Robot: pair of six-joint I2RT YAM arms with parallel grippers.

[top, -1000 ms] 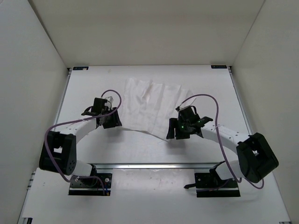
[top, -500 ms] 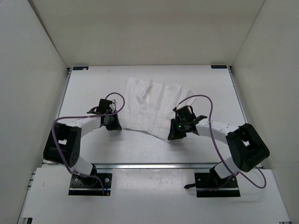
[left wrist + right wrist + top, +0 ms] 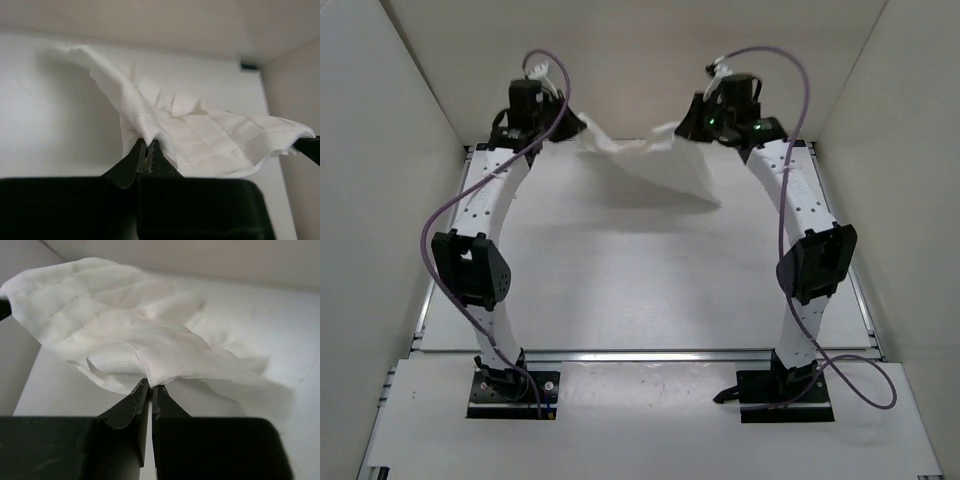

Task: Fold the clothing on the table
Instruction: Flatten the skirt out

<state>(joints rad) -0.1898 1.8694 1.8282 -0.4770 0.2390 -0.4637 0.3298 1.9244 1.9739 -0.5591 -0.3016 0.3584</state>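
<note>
- The left gripper (image 3: 148,146) has its fingers pinched tight on a bunched edge of the clothing (image 3: 650,165), just below a stitched seam (image 3: 137,116).
- The right gripper (image 3: 150,386) is likewise clamped narrow, on a ribbed band (image 3: 150,365) at another edge.
- The clothing hangs in the air between the two grips, above the far edge of the tabletop (image 3: 640,270). It sags in the middle, with a loose corner drooping toward the near right. Whether that corner touches the surface cannot be told.
- It looks thin, light and limp. It should drape and crease freely rather than hold a shape, and it does not look slippery or fragile.
- Hems and corners seem the best places to hold it, being thicker.
- No brand, label or writing can be read.
</note>
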